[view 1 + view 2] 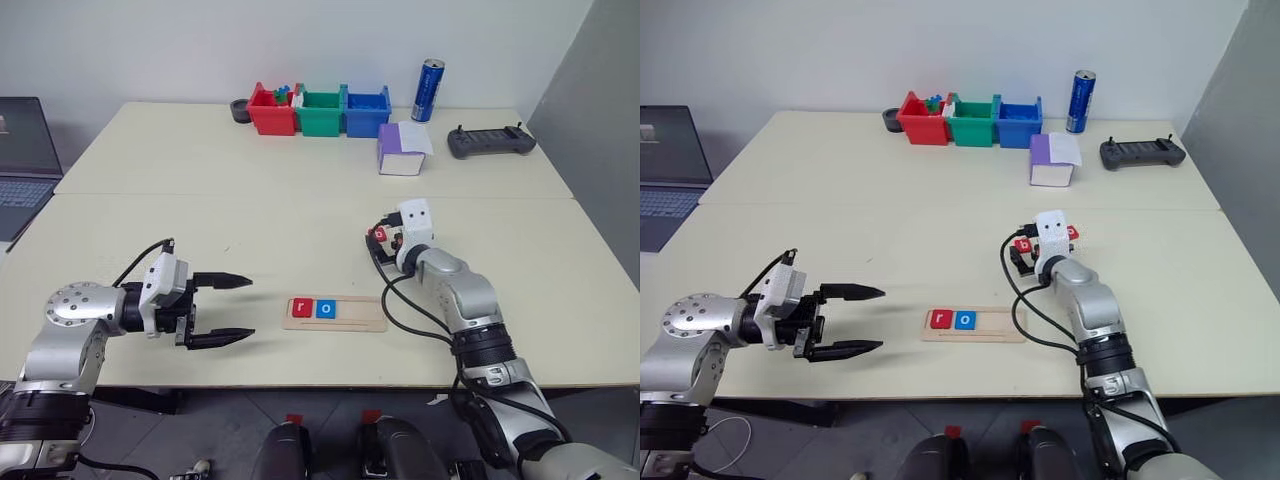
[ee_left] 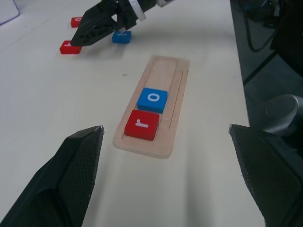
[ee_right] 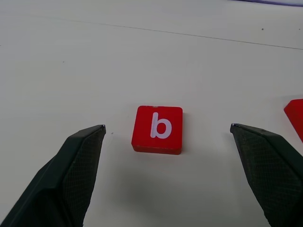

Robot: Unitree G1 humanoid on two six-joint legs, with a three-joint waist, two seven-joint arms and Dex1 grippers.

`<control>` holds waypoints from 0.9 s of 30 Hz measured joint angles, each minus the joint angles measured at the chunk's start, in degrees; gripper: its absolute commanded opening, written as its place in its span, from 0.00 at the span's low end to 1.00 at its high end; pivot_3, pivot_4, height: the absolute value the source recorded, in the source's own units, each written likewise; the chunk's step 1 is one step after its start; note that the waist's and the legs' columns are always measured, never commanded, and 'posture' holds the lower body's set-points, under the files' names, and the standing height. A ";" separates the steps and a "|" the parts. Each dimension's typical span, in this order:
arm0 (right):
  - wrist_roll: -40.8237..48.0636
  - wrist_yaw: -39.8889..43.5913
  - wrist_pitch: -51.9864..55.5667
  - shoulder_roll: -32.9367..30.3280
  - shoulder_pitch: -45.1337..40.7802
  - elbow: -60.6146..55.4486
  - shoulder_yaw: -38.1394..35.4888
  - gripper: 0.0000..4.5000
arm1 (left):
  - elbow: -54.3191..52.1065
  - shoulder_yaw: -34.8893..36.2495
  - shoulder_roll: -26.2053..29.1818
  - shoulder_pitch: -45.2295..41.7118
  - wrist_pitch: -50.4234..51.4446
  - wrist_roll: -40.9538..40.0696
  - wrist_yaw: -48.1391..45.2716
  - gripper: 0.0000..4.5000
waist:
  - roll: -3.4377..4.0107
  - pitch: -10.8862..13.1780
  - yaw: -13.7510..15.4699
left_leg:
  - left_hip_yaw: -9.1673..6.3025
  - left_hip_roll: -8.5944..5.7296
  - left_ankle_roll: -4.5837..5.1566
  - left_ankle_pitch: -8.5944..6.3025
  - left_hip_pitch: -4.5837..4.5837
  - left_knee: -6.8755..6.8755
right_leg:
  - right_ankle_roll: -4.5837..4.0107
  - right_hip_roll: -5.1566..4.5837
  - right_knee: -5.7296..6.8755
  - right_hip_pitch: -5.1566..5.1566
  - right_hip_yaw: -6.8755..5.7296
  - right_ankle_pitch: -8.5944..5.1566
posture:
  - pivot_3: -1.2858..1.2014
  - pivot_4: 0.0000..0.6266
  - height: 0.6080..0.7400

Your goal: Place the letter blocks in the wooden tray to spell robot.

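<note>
The right gripper (image 3: 165,132) (jaws wide, empty) hovers with the red b block (image 3: 158,129) lying between its fingertips.

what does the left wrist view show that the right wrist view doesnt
Left wrist view alone: the wooden tray with the red r block and the blue o block side by side at one end, the rest of the groove free, plus a loose blue block beyond it and the right gripper reaching in over the loose blocks.

Right wrist view alone: the white b on the red block, lying flat between that gripper's open fingers, untouched.

Both share: the pale table and loose red blocks.
</note>
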 measured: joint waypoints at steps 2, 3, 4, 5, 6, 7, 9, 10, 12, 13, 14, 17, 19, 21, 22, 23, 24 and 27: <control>-0.87 -1.65 -0.50 1.20 -1.16 2.07 -0.21 1.00 | -0.19 0.47 0.02 0.04 0.35 -0.09 0.17 0.99 | 0.00 0.00 -0.05 | 0.00 0.00 0.00 0.00 0.00 0.00 | 0.00 0.00 0.00 0.00 0.00 0.00 | 0.52 0.24 1.00; -1.25 -2.46 -0.91 1.94 -1.89 3.58 -0.33 1.00 | -0.38 0.58 0.02 0.03 0.51 -0.10 0.41 0.99 | 0.00 0.00 -0.10 | 0.00 0.00 0.00 0.00 0.01 0.00 | 0.00 0.00 0.01 0.00 0.00 0.00 | 0.52 0.24 1.00; -1.62 -3.35 -1.36 2.61 -2.59 5.23 -0.50 1.00 | -0.78 0.59 0.02 -0.01 0.71 -0.10 0.62 0.99 | 0.00 0.00 -0.15 | 0.00 0.00 0.00 0.00 0.01 0.00 | 0.00 0.00 0.01 0.00 0.00 0.00 | 0.52 0.24 1.00; -1.79 -4.07 -1.78 3.33 -3.10 6.87 -0.57 1.00 | -1.07 0.63 0.02 -0.13 1.17 -0.11 0.69 0.99 | 0.00 0.00 -0.21 | 0.00 0.00 -0.01 0.00 0.01 -0.01 | 0.00 0.00 0.02 0.00 0.00 0.00 | 0.52 0.24 1.00; -2.00 -4.90 -2.22 3.96 -3.75 8.77 -0.60 1.00 | -1.27 0.63 0.02 -0.27 1.52 -0.11 0.82 0.99 | 0.00 0.00 -0.37 | 0.00 0.00 -0.01 0.01 0.01 -0.01 | 0.00 0.00 0.02 0.00 0.00 0.00 | 0.52 0.24 1.00; -2.17 -5.75 -3.03 4.46 -4.28 10.26 -0.68 1.00 | -1.46 0.65 0.02 -0.38 1.80 -0.13 1.04 0.99 | 0.00 0.00 -0.54 | 0.00 0.00 -0.01 0.01 0.01 -0.01 | 0.00 0.00 0.01 0.01 0.00 0.00 | 0.52 0.24 1.00; -2.18 -6.24 -4.19 4.81 -5.26 12.32 -1.09 0.96 | -1.88 0.70 0.02 -0.71 2.66 -0.16 1.67 1.00 | -0.03 -0.02 -0.63 | 0.00 -0.01 -0.01 0.01 0.02 0.01 | 0.00 -0.01 0.01 0.03 0.00 0.01 | 0.52 0.24 1.00; -2.21 -6.38 -4.89 4.98 -5.56 13.21 -1.11 0.91 | -2.04 0.73 0.02 -0.90 2.92 -0.16 1.95 1.00 | -0.05 -0.03 -0.68 | 0.00 -0.01 0.00 0.00 0.02 0.01 | 0.00 -0.01 0.01 0.04 0.00 0.01 | 0.52 0.24 1.00; -2.87 -6.83 -5.92 5.17 -5.71 14.15 -1.05 0.79 | -2.19 0.73 0.02 -1.36 3.33 -0.17 2.18 1.00 | -0.07 -0.05 -0.84 | 0.00 0.00 0.00 0.00 0.03 0.01 | 0.00 -0.01 0.01 0.04 0.01 0.01 | 0.52 0.24 1.00; -3.29 -7.07 -6.13 5.19 -5.71 14.27 -1.03 0.72 | -2.19 0.73 0.02 -1.62 3.60 -0.17 2.28 1.00 | -0.07 -0.05 -0.92 | 0.00 0.00 0.00 0.00 0.04 0.01 | 0.00 0.00 0.01 0.04 0.00 0.01 | 0.52 0.24 1.00; -3.58 -7.16 -6.14 5.18 -5.71 14.27 -1.04 0.63 | -2.19 0.73 0.02 -1.99 3.80 -0.17 2.38 1.00 | -0.07 -0.05 -1.00 | -0.01 0.01 -0.01 0.01 0.03 0.00 | 0.00 0.00 0.02 0.03 0.00 0.01 | 0.52 0.24 1.00; -4.00 -7.13 -5.91 4.78 -5.36 13.43 -0.99 0.40 | -2.10 0.71 0.01 -3.25 3.98 -0.16 2.34 1.00 | -0.07 -0.04 -1.13 | 0.00 0.01 -0.01 0.01 0.03 -0.03 | 0.00 0.00 0.01 0.02 0.00 0.01 | 0.52 0.24 1.00; -4.53 -6.35 -4.89 3.64 -3.43 9.11 0.36 0.32 | -1.65 0.67 -0.03 -4.49 4.11 -0.18 1.85 1.00 | -0.03 -0.02 -1.13 | 0.00 0.00 -0.01 0.00 -0.01 -0.04 | 0.00 0.00 0.00 -0.01 0.01 0.00 | 0.52 0.24 1.00; -4.69 -5.27 -2.74 2.47 -2.57 3.86 1.35 0.32 | -0.60 0.64 -0.07 -5.21 4.05 -0.16 1.63 1.00 | -0.03 -0.01 -1.12 | 0.01 -0.01 -0.01 0.00 -0.04 -0.04 | 0.00 0.00 -0.01 -0.04 0.02 0.00 | 0.52 0.24 1.00; -4.64 -4.48 -0.50 1.54 -1.92 -1.08 1.78 0.32 | 0.16 0.60 -0.27 -5.60 4.02 -0.15 1.51 1.00 | -0.03 -0.02 -1.12 | 0.00 -0.01 0.00 0.00 -0.05 -0.04 | 0.01 0.00 -0.02 -0.05 0.02 0.00 | 0.52 0.24 1.00; -4.50 -3.99 1.59 0.74 -1.52 -5.20 1.95 0.32 | 0.77 0.60 -0.48 -5.94 4.06 -0.16 1.32 1.00 | -0.02 -0.01 -1.10 | 0.00 -0.01 0.00 0.00 -0.05 -0.05 | 0.01 0.00 -0.02 -0.05 0.02 0.00 | 0.52 0.24 1.00; -4.20 -3.37 5.23 -0.59 -0.75 -11.54 1.97 0.32 | 1.45 0.51 -0.68 -6.35 4.16 -0.17 0.89 1.00 | -0.03 -0.01 -1.09 | -0.01 0.00 0.00 0.00 -0.06 -0.05 | 0.01 0.00 -0.03 -0.06 0.01 0.00 | 0.52 0.24 1.00; -3.77 -3.19 17.27 -5.34 4.02 -30.69 -1.19 0.32 | 2.93 0.42 -0.73 -7.19 4.50 -0.35 -0.86 1.00 | -0.07 -0.04 -0.73 | -0.04 -0.02 0.00 -0.01 -0.07 -0.06 | 0.02 -0.01 -0.09 -0.04 0.00 -0.01 | 0.52 0.24 1.00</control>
